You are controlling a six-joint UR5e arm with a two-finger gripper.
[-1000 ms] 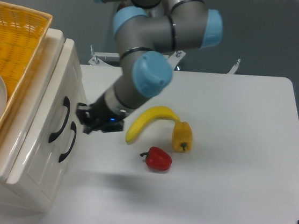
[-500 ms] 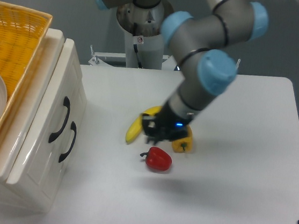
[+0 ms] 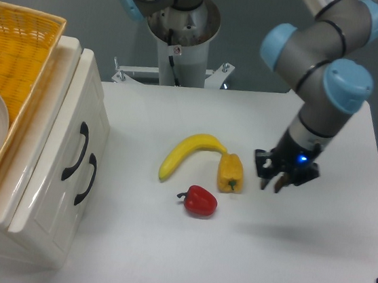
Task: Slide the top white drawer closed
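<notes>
Top drawer (image 3: 79, 112) at left, front looks flush with lower drawer (image 3: 56, 198); seems shut. Gripper (image 3: 276, 184) far right, near yellow pepper (image 3: 230, 173), jaws a bit apart, holding nothing. You swing back low? You may knock pepper or banana (image 3: 186, 151).

Open white bench (image 3: 284, 262) lies between the glossy white plastic top drawer front (image 3: 73, 135) and the fruit cluster; a gripper could pass there. Cluster mid-bench: curved yellow banana (image 3: 189, 152) touching the yellow bell pepper (image 3: 230, 173), red bell pepper (image 3: 200, 201) just below. The black two-finger gripper (image 3: 274, 185) hangs right of the cluster. Bench front and right edge are bare.
</notes>
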